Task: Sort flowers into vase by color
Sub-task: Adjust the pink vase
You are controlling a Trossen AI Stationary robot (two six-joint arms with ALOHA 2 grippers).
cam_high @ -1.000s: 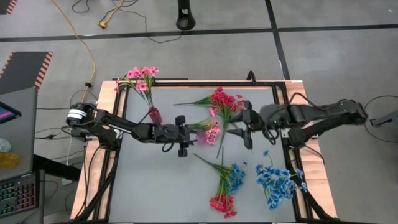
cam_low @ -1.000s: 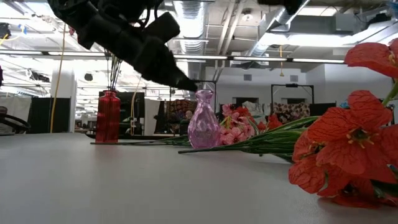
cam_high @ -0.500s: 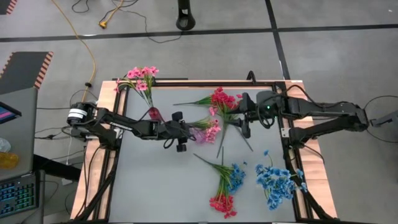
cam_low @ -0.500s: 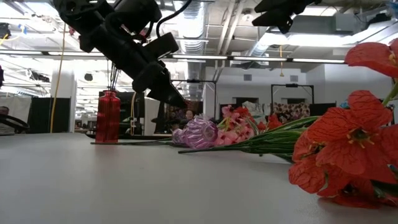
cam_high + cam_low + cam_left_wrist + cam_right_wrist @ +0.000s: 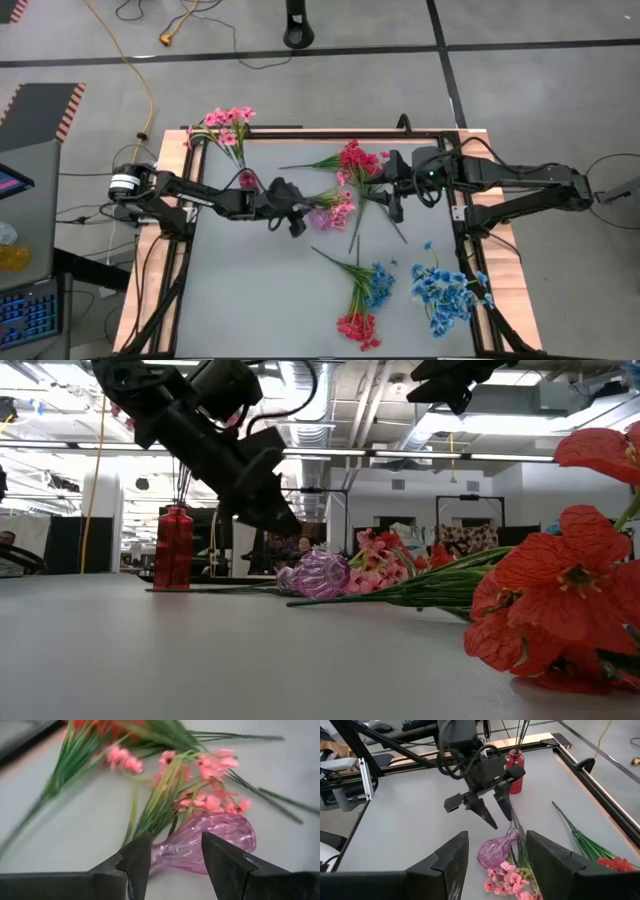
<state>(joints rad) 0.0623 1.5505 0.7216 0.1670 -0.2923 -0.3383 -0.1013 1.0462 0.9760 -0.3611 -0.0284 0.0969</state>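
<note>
A pink glass vase lies on its side mid-table, its neck toward my left gripper. A pink sprig lies against the vase. My left gripper is open and hangs just above the neck, one finger on either side, touching nothing. A red vase at the far left stands upright and holds pink flowers. My right gripper is open and raised over the red sprig, empty. Red and blue sprigs lie near the front.
A loose blue sprig lies at the front right. The table's raised black frame runs round the grey surface. The near left of the table is bare. Red blossoms fill the right of the low view.
The pink glass vase has tipped from upright onto its side and lies still. My left gripper has rolled about its own axis and drawn a little toward the table's left, staying open. My right gripper has moved toward the far edge, then held still.
</note>
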